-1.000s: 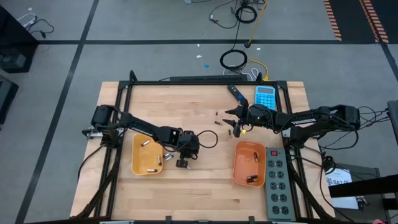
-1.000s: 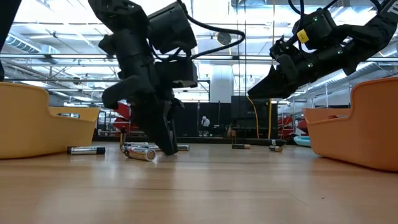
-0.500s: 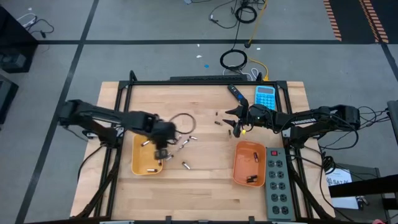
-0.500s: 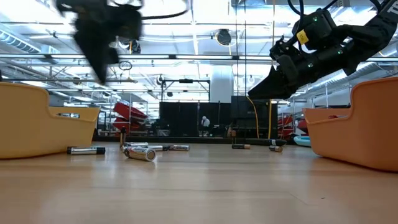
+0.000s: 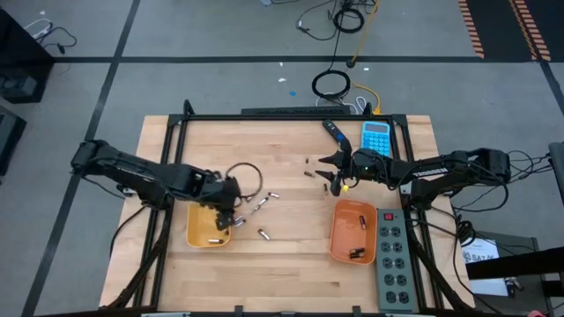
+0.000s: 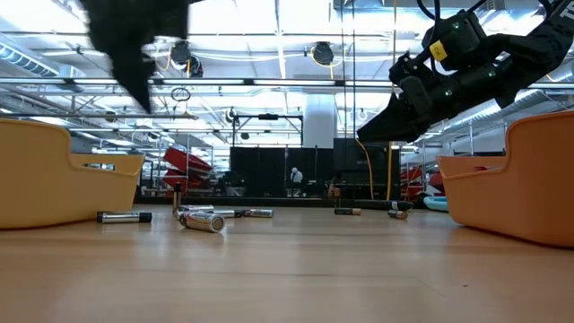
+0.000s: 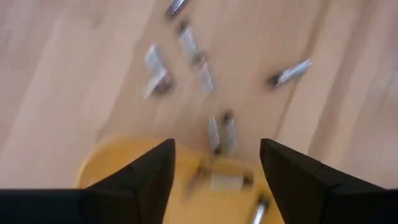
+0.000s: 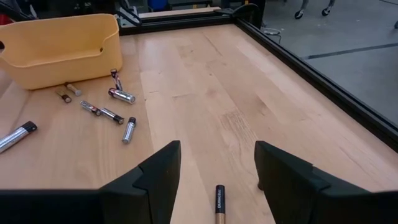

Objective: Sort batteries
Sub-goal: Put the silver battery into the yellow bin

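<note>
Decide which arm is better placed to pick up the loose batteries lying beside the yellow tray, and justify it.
Probably the left. The left gripper, open, hovers at the yellow tray next to those batteries. The right gripper waits across the table near the orange tray.

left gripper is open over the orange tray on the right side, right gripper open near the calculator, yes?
Not quite. The left gripper is open, but it hangs over the yellow tray on the left side of the table, not the orange tray; the high view shows it. The right gripper is indeed open near the calculator.
</note>
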